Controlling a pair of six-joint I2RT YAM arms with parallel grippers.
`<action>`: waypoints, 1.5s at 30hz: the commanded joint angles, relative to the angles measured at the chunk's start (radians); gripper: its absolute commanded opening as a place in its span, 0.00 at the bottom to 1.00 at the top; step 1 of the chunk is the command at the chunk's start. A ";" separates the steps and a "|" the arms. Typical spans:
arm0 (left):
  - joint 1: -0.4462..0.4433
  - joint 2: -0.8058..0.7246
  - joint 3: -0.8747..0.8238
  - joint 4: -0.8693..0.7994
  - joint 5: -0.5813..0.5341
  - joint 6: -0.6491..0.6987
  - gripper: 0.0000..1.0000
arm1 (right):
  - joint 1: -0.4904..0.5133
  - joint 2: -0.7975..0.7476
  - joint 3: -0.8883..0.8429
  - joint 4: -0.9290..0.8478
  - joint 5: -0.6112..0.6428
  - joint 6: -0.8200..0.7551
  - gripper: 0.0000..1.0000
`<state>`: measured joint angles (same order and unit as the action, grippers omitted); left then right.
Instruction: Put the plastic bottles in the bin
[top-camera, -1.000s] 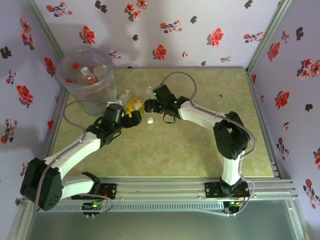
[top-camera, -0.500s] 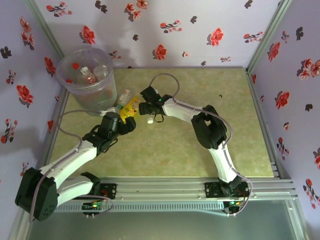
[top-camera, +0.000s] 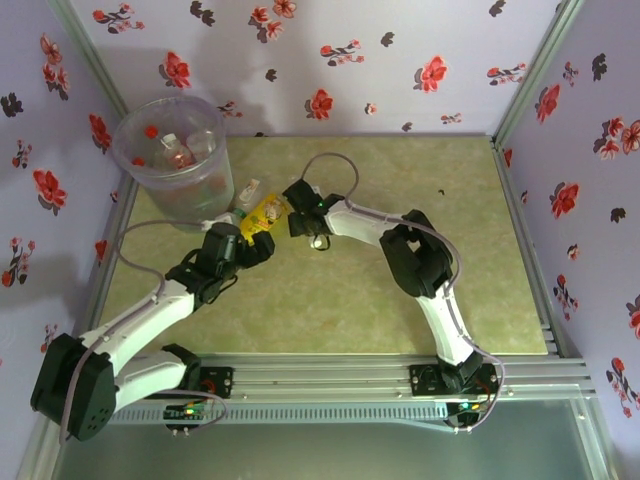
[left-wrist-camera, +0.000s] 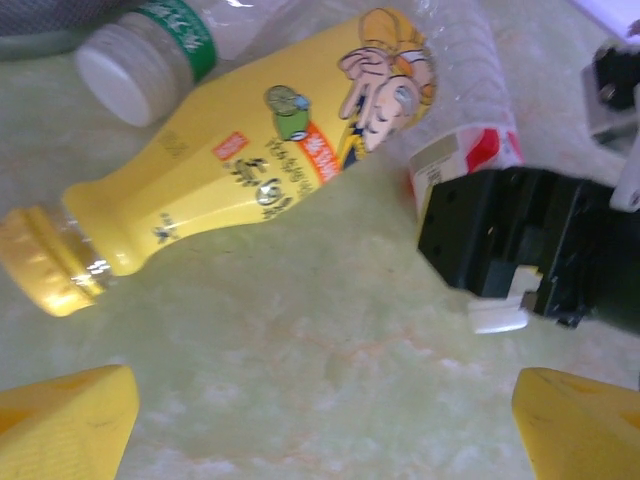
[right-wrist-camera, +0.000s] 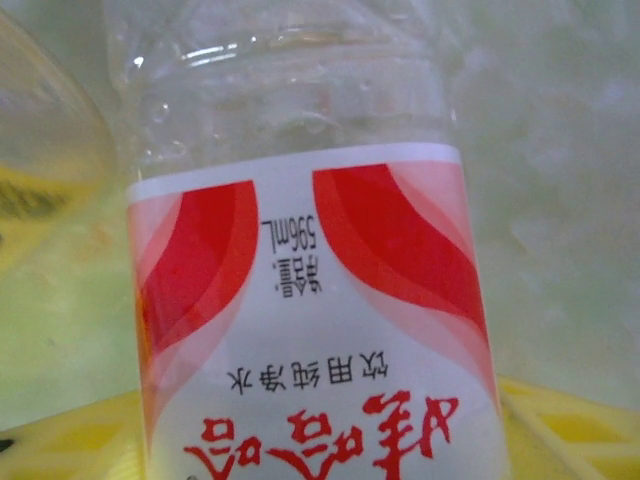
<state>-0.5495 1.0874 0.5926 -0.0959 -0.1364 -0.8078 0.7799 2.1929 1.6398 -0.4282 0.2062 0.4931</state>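
The bin (top-camera: 168, 150) stands at the back left with several bottles inside. A yellow bottle (left-wrist-camera: 260, 170) lies on the table just in front of my left gripper (left-wrist-camera: 320, 435), which is open and empty; from above this gripper (top-camera: 256, 246) sits below that bottle (top-camera: 264, 212). Beside it lies a clear bottle (left-wrist-camera: 460, 120) with a red-and-white label. My right gripper (top-camera: 298, 222) is closing on it, and its label (right-wrist-camera: 310, 340) sits between the yellow fingers (right-wrist-camera: 585, 430). A third bottle (left-wrist-camera: 135, 70), with a white cap and green band, lies by the bin.
Flowered walls close in the table (top-camera: 400, 290) on three sides. The bin's wall is close behind the two loose bottles. The right arm's black wrist (left-wrist-camera: 520, 250) is just right of the yellow bottle, close to my left gripper.
The right gripper moved down onto the clear bottle, whose white cap no longer shows from above. The left arm drew back slightly from the yellow bottle, then held still.
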 joint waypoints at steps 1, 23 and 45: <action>0.008 0.040 0.042 0.134 0.114 -0.076 0.96 | -0.019 -0.130 -0.101 0.049 -0.002 -0.036 0.68; -0.027 0.427 0.270 0.510 0.435 -0.216 1.00 | -0.137 -0.660 -0.829 0.719 -0.518 -0.019 0.54; -0.026 0.532 0.413 0.469 0.385 -0.178 0.61 | -0.116 -0.697 -0.876 0.729 -0.546 -0.042 0.57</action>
<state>-0.5724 1.6112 0.9607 0.3553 0.2539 -1.0080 0.6571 1.5032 0.7795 0.2916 -0.3256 0.4553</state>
